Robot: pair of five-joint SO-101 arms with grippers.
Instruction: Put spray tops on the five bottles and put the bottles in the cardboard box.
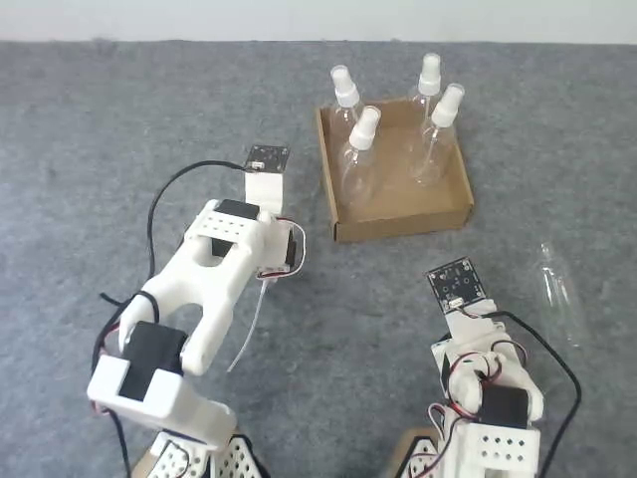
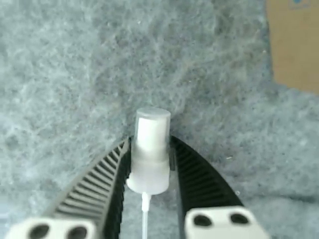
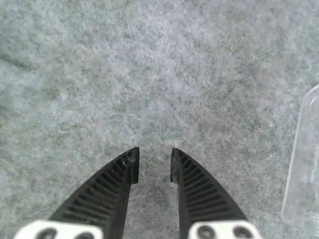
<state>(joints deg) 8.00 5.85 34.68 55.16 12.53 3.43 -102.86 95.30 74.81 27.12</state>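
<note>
Spray top (image 2: 149, 154), white with a thin dip tube, is clamped between the jaws of the left arm (image 1: 214, 274). It is held above the grey, felt-like desk (image 1: 100, 149), to the left of the cardboard box (image 1: 398, 227). Four bottles (image 1: 360, 159) fitted with spray tops stand upright inside the box. A fifth clear bottle (image 1: 559, 294) lies on its side on the desk, right of the box and near the right arm (image 1: 488, 388). The right arm's jaws are slightly apart, holding nothing, over the felt. A pale wall (image 1: 299, 18) borders the desk's far edge.
</note>
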